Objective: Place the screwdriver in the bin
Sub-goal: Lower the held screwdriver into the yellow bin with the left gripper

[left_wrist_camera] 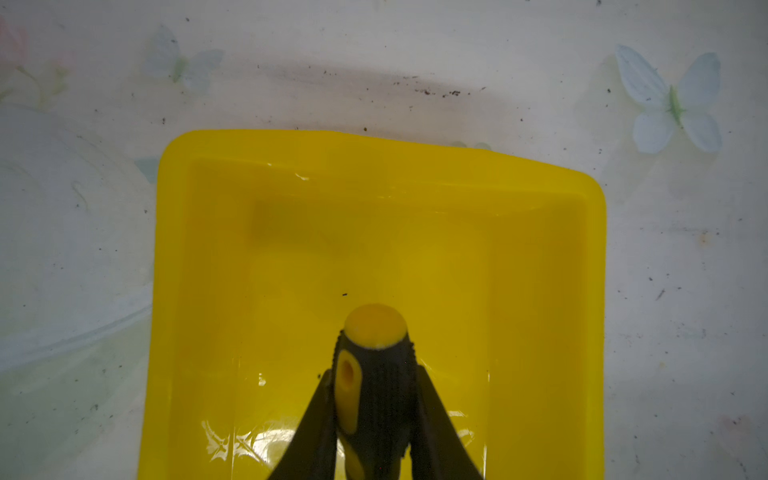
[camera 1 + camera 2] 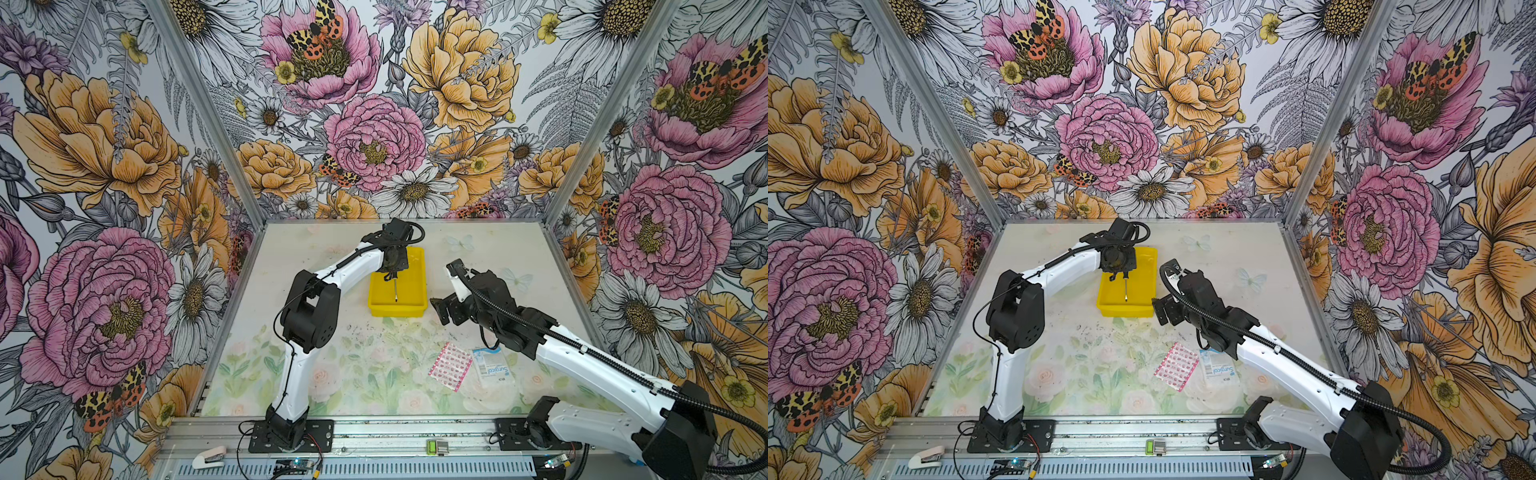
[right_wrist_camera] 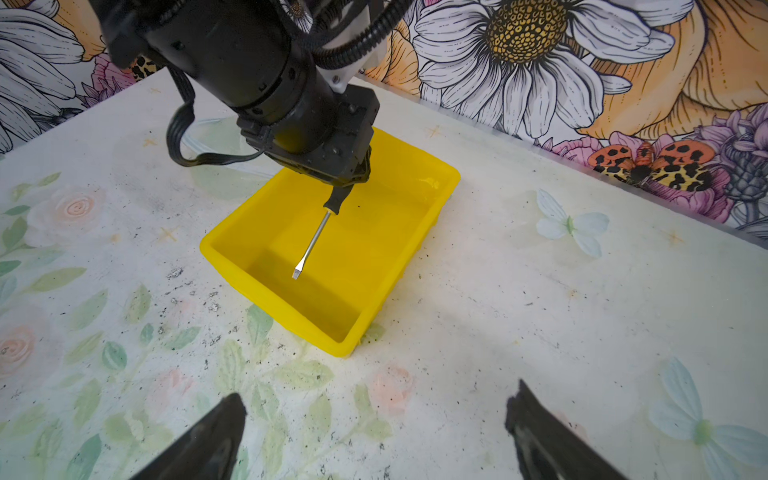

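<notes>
The yellow bin [image 2: 415, 309] [image 2: 1129, 311] sits at the back middle of the table in both top views. My left gripper [image 2: 391, 274] [image 2: 1121, 274] hangs over its far half, shut on the screwdriver's black-and-yellow handle [image 1: 382, 374]. The screwdriver [image 3: 313, 241] slants down into the bin [image 3: 374, 257], and its flat tip hovers just above the floor. In the left wrist view both fingers [image 1: 320, 415] press the handle, with the bin's floor behind. My right gripper [image 2: 440, 309] [image 3: 374, 399] stands open and empty, just right of the bin's near corner.
A pink-dotted packet [image 2: 451, 365] and a white-and-blue packet [image 2: 492, 368] lie on the near right of the table, under the right arm. A white stapler [image 2: 209, 458] rests on the front rail. Flowered walls close off the back and both sides.
</notes>
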### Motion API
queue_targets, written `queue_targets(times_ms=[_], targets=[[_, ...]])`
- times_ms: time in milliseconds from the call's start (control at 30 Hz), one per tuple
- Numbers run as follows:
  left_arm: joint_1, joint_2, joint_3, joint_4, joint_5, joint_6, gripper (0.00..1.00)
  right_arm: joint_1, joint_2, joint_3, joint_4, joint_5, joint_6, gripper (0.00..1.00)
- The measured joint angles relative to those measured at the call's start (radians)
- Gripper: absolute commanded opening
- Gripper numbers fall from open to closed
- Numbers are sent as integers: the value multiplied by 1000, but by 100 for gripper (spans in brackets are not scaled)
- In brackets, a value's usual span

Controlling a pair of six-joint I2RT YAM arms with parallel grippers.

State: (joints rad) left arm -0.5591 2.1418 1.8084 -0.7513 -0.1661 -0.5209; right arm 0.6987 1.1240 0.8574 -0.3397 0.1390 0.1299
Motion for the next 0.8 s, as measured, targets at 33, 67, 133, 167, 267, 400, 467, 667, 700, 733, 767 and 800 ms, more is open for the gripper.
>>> queue_targets(times_ms=[33, 67, 133, 167, 267, 400, 467, 667, 700, 733, 767, 800], targets=[[0, 4, 0, 0, 1, 0, 0, 0, 1, -2, 1, 0, 0, 99], [0, 7, 2, 0, 1, 0, 0, 0, 2, -3, 3, 0, 0, 100], [1, 15, 6, 1, 3, -2, 0, -1, 4, -5, 8, 0, 0, 99], [2, 18, 6, 0, 3, -3, 0, -5, 4, -6, 9, -1, 0, 100], [3, 32, 11, 0, 7, -3, 0, -7, 4, -11, 18, 0, 1, 100], [6, 62, 28, 0, 9, -4, 0, -11, 4, -20, 23, 0, 4, 100], [7, 79, 33, 0, 11, -7, 0, -11, 3, -25, 24, 0, 5, 99], [8, 114, 39, 0, 27, -15, 0, -13, -3, -42, 29, 8, 9, 100], [8, 117, 39, 0, 29, -15, 0, -13, -5, -43, 29, 10, 9, 99], [9, 119, 41, 0, 30, -15, 0, -13, -6, -43, 29, 13, 11, 100], [9, 122, 43, 0, 31, -15, 0, -13, -6, -43, 29, 16, 12, 99], [10, 125, 45, 0, 31, -15, 0, -16, -7, -43, 29, 18, 12, 100]])
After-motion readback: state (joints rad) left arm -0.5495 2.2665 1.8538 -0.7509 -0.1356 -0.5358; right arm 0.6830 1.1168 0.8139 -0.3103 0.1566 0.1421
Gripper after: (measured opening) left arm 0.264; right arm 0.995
